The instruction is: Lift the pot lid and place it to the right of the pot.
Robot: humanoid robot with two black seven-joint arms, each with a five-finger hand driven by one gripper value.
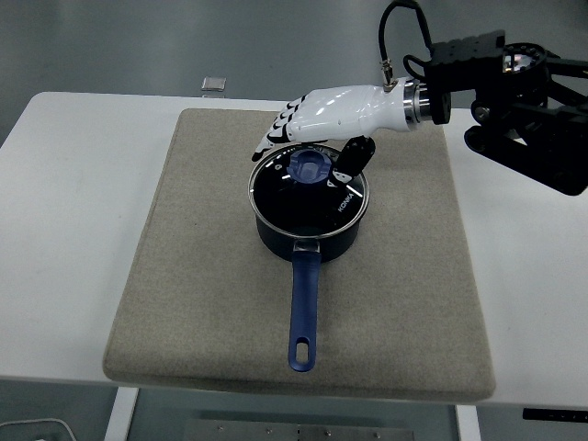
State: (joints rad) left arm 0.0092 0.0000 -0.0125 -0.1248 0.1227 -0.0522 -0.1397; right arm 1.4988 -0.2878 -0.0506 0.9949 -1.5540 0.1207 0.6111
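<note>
lid [308,189] sits on the pot [308,230] mid-mat [202,276] | our right hand [322,115] hovers over it, fingers loosely spread, holding nothing | we judge the glass lid rigid, slick, breakable | we take it by the blue knob [310,166]

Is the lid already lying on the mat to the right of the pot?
No, the lid sits on top of the pot, and the right hand hovers open above it.
</note>
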